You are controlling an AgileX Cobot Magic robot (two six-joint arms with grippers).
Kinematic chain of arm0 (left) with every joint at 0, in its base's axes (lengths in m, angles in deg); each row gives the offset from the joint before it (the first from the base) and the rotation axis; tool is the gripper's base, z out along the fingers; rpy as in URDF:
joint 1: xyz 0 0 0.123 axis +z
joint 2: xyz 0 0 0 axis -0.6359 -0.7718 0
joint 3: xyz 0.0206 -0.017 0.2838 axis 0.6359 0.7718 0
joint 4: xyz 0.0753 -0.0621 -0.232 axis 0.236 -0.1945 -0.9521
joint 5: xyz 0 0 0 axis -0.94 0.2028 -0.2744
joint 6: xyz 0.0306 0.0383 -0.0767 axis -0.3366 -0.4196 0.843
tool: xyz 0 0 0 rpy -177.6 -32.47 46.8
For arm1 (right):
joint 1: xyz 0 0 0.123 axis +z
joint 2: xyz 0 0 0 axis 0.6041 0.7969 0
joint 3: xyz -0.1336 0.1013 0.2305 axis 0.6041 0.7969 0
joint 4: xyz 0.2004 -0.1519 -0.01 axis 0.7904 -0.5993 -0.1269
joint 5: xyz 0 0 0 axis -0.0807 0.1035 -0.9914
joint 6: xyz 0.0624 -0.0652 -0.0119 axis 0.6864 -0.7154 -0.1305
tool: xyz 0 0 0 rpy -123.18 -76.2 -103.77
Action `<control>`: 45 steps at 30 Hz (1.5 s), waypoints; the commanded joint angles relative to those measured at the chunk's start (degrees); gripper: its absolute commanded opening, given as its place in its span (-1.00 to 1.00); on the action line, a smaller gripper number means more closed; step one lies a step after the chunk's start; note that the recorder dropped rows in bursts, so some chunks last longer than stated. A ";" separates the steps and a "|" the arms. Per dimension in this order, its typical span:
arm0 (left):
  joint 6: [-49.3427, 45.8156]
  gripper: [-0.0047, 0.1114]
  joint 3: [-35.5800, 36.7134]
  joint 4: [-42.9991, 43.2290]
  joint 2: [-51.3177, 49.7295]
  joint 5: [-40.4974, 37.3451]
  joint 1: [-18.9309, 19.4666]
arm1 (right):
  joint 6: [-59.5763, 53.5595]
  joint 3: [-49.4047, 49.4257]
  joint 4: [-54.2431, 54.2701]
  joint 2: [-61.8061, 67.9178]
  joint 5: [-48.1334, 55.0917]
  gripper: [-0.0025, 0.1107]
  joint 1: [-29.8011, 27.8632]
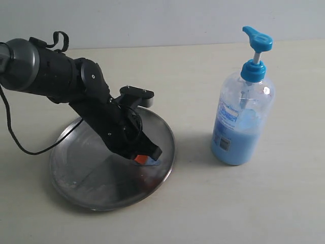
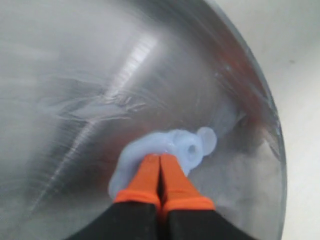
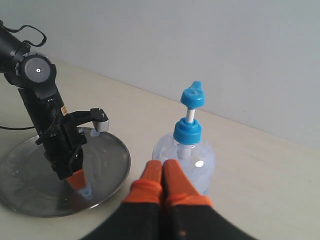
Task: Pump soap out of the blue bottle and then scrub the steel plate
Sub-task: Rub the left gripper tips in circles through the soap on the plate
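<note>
Layout: round, shallow, dull grey steel plate [image 1: 91, 178] lay on the left half of the cream tabletop [image 1: 203, 208], nearer the front edge than the far edge. Clear plastic pump bottle with the blue head and collar [image 1: 241, 122] stood upright on the right half, well apart from the plate's rim and roughly half full of light blue liquid. Pump head [image 1: 257, 39] was raised.

Soap: a pale blue, creamy blob [image 2: 192, 145] sat on the plate, close to the rim on the side toward the bottle. Faint streaks crossed the metal nearer the plate's middle; most of the surface looked unsoaped.

Left gripper [image 2: 160, 165]: orange fingertips pressed together with no gap and nothing between them, tips buried in the blob and, by the look of it, touching the plate. The arm reached down steeply over the plate from the left edge.

Right gripper [image 3: 162, 172]: fingertips also closed flat on each other, empty, held high and well back from the bottle, not touching it.

Judgement: pumping step looked complete; scrubbing step was in hand, at or near its start.

Next move calls for dragging the closed tips through the blob in sweeps toward the plate's middle and left side, keeping light downward contact. Risk: the unclamped plate may slide or tip at the rim.
</note>
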 commanded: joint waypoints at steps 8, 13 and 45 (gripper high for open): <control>-0.60 -0.92 0.16 -6.07 -1.24 0.21 -0.25 | 0.44 0.48 -0.34 -0.33 -1.09 -0.96 -0.04; -4.22 -0.92 0.16 -10.38 -1.24 0.21 -0.25 | 0.44 0.48 -0.34 -0.33 -1.09 -0.96 -0.04; 5.00 -0.92 0.07 9.44 -1.00 -5.82 -0.14 | 0.44 0.48 -0.28 -0.33 -1.09 -0.96 -0.04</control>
